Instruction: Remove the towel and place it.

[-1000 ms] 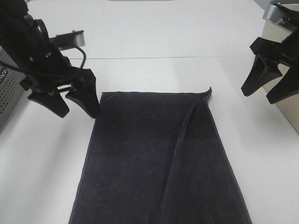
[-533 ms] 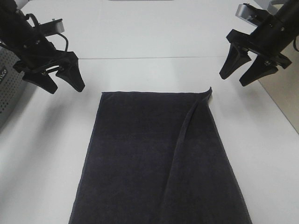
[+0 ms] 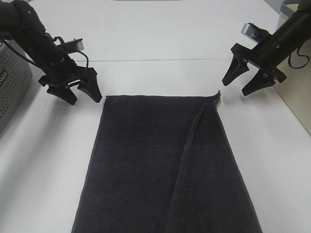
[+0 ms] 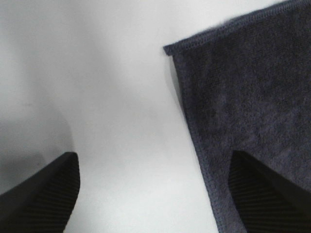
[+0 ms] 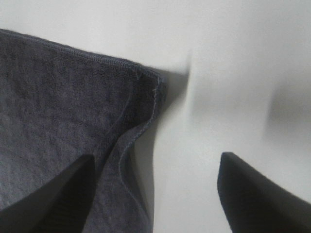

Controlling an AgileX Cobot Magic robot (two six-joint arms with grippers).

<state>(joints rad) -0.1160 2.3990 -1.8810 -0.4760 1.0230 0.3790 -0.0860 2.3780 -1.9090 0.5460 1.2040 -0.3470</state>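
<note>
The towel is a dark charcoal cloth lying flat on the white table, with one long crease running from its far right corner toward the front. My left gripper hangs open just off the far left corner. In the left wrist view one finger is over the towel and the other over bare table. My right gripper is open beside the folded far right corner, one finger above the cloth. Nothing is held.
A grey perforated basket stands at the left edge, behind my left arm. A beige box runs along the right edge next to my right arm. A seam crosses the table beyond the towel.
The left gripper came down to the towel's far left corner. The right gripper travelled left from the box to the far right corner. The towel has not moved.
</note>
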